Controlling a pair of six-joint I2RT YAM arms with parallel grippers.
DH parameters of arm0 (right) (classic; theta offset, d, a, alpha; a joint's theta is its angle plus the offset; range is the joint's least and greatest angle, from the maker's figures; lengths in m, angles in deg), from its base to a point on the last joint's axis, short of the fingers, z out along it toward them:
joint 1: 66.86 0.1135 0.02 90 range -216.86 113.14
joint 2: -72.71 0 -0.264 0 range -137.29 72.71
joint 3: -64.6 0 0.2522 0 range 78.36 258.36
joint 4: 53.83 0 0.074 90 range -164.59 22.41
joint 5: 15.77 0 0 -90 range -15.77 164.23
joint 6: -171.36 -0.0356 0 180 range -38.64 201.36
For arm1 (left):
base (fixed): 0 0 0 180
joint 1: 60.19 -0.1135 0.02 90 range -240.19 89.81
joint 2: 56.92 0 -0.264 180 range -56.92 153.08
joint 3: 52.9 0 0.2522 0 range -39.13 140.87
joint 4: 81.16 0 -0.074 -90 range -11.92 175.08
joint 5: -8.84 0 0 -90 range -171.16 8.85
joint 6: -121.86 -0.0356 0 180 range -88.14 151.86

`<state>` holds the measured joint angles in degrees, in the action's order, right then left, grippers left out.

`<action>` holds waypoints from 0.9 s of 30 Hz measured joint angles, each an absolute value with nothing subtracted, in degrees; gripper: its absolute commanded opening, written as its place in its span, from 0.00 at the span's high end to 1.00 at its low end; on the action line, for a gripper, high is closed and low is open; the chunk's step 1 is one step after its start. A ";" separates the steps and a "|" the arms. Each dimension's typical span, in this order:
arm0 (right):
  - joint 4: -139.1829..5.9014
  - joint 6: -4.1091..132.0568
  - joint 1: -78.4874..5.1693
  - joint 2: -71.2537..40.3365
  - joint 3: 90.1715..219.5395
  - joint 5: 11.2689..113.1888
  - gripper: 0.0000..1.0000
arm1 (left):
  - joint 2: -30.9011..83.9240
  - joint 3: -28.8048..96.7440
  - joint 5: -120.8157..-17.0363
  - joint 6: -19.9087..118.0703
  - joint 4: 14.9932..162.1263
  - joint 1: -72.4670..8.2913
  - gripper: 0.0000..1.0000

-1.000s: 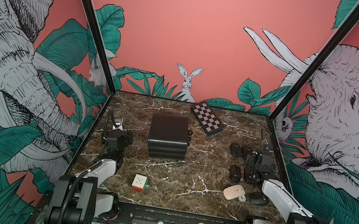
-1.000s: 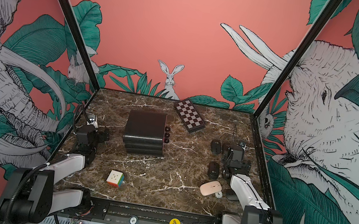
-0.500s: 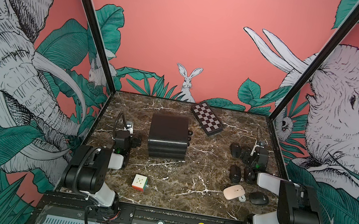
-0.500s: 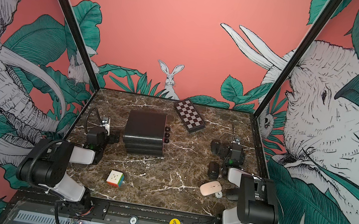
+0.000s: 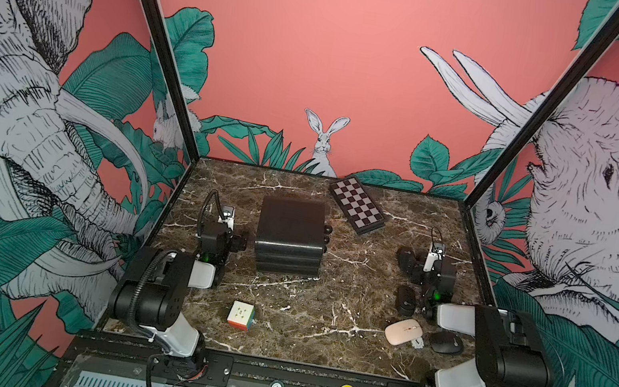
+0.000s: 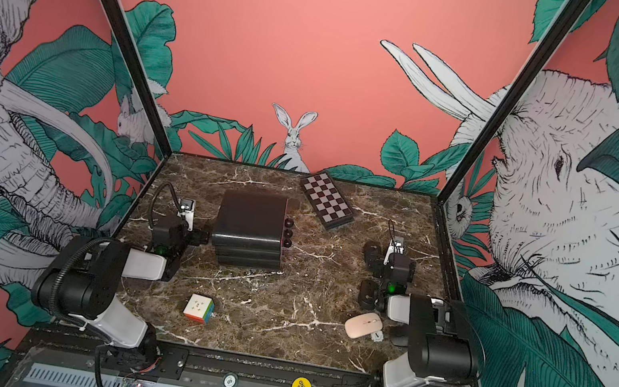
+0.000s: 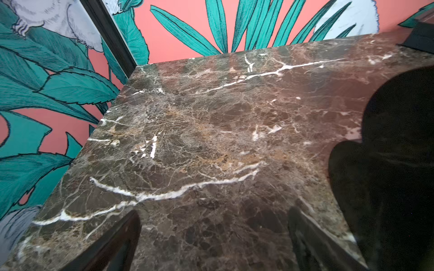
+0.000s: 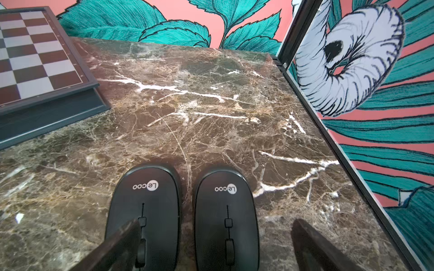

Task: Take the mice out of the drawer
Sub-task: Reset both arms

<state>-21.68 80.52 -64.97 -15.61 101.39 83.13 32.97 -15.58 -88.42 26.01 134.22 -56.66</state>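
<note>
Chest (image 5: 290,238) mid-marble, drawers flush, 3 knobs on its right face. Right of chest, well apart from it, 6 mice out on marble (image 5: 349,276): black pair (image 8: 226,199) side by side farthest back, a second black pair (image 5: 405,300) nearer the front, then pink mouse (image 5: 402,331) and 5th black mouse (image 5: 445,342) nearest the front. Right claw (image 8: 216,225) over the far pair, fingers spread wide, gripping nothing; contact with pair unclear. Left claw (image 7: 213,215) just left of chest, fingers likewise wide apart over marble, empty. Cube (image 5: 240,315) front-left of chest; chessboard (image 5: 356,205) behind-right.
</note>
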 measured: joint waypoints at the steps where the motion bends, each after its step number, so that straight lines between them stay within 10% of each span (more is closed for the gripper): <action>1: -21.68 80.54 -64.97 -15.61 101.39 83.13 0.01 | 32.97 -15.58 -88.40 26.01 134.22 -56.66 0.01; 27: -21.53 80.56 -64.99 -15.61 101.39 82.98 0.02 | 32.97 -15.58 -87.79 26.01 134.16 -56.66 0.01</action>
